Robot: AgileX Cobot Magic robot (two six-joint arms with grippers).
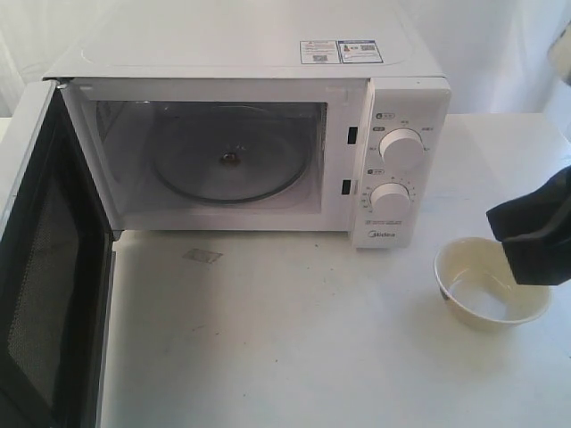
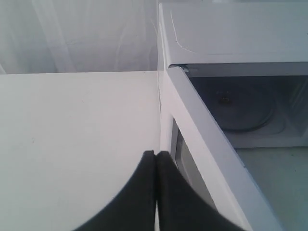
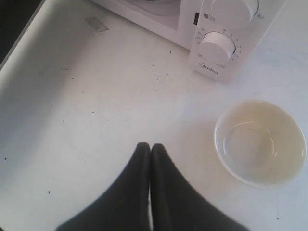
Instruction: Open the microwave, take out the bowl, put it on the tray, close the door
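The bowl (image 1: pixel 486 287) is sat upright and empty on the white table (image 1: pixel 268 339), out of the microwave (image 1: pixel 241 53) and just in front of and to the right of the dial panel (image 1: pixel 401 165). It's near the panel but not touching it.

The right gripper (image 3: pixel 147 149) is seen with its two dark fingers pressed together, nothing pinched between them. In the exterior view its dark bulk is hung over the bowl's right rim, though contact can't be made out.

The door (image 1: pixel 49 267) is swung wide open to the left. Only the glass turntable (image 1: pixel 227 160) can be seen in the cavity.

The left gripper (image 2: pixel 155 155) is closed up too, with nothing held, and is moving slowly, high above the table and back from the open door.

A small grey patch (image 1: pixel 202 257) is stuck on the table in front of the cavity.
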